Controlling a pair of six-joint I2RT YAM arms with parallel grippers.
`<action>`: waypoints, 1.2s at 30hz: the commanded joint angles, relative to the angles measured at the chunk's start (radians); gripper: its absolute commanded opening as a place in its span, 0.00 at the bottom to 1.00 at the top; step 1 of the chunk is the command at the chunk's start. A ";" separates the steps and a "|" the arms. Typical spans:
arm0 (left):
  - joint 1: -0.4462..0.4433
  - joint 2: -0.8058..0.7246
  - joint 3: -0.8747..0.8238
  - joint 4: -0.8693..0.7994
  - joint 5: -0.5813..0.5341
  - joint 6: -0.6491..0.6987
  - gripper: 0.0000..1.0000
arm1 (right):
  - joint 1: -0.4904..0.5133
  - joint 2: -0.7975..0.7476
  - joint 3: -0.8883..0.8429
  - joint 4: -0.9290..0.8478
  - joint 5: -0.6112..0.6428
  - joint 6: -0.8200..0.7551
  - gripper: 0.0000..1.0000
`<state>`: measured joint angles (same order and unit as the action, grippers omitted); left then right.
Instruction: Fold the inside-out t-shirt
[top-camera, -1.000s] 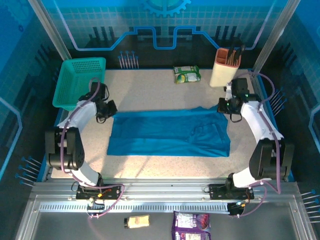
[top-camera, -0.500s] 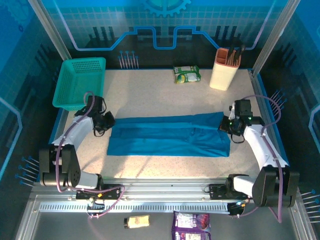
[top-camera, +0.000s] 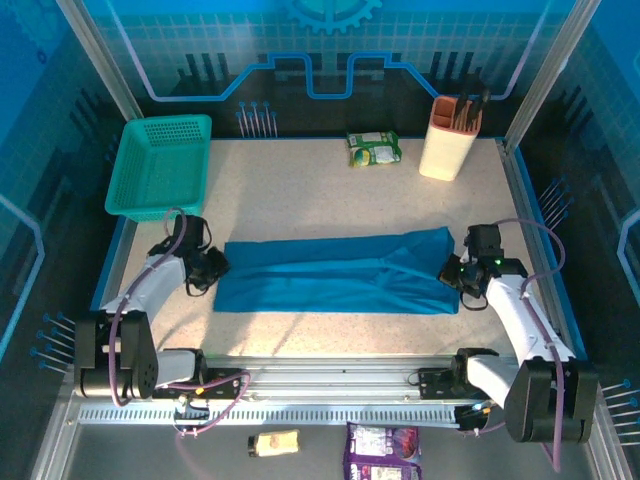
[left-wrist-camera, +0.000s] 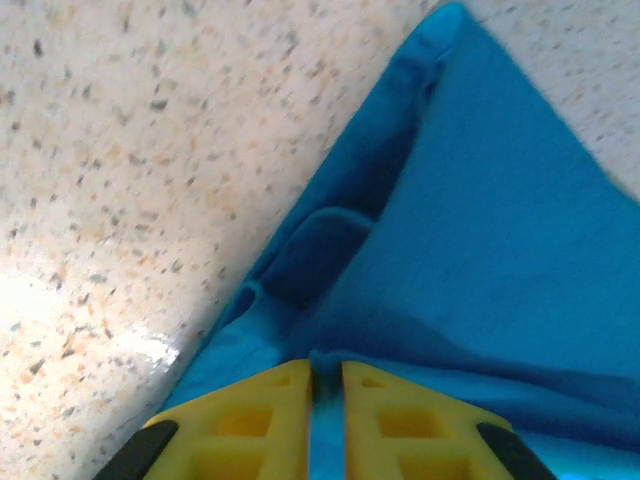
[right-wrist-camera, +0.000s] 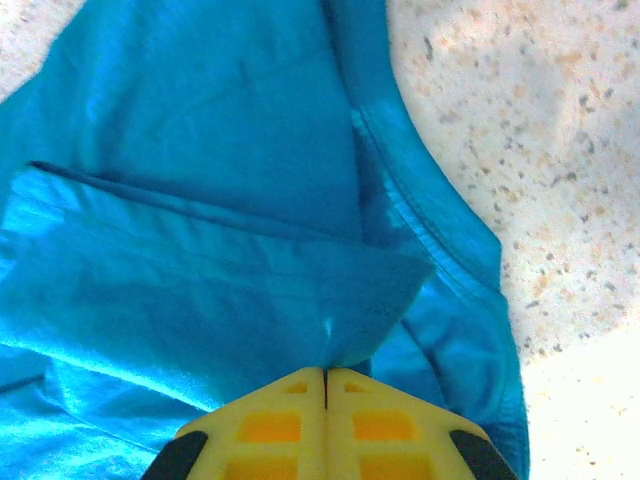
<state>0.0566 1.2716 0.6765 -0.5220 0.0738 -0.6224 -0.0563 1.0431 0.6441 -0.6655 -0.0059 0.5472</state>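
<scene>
- Overhead, the inside-out t-shirt (top-camera: 335, 272) lies as a long folded band across the middle of the table (top-camera: 300, 190), with the left gripper (top-camera: 212, 268) at its left end and the right gripper (top-camera: 452, 272) at its right end.
- Closer, the left wrist view adds 2 yellow fingers (left-wrist-camera: 270, 410) a slit apart with cloth at the slit; pinched or released, I cannot tell.
- Right wrist view: 2 pads (right-wrist-camera: 270, 425) pressed together, clenching a cloth fold.
</scene>
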 joint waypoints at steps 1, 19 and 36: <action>0.012 -0.040 -0.027 0.005 0.006 -0.028 0.27 | 0.003 -0.048 -0.007 -0.037 0.065 0.026 0.22; -0.154 0.203 0.235 -0.058 0.040 0.064 0.24 | 0.514 0.486 0.404 0.102 -0.225 -0.177 0.46; -0.119 0.385 0.259 -0.012 -0.023 0.097 0.25 | 0.580 0.733 0.549 -0.161 -0.140 -0.252 0.59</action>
<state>-0.0772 1.6474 0.9062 -0.5331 0.0742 -0.5468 0.4969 1.8122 1.2018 -0.7319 -0.1242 0.3225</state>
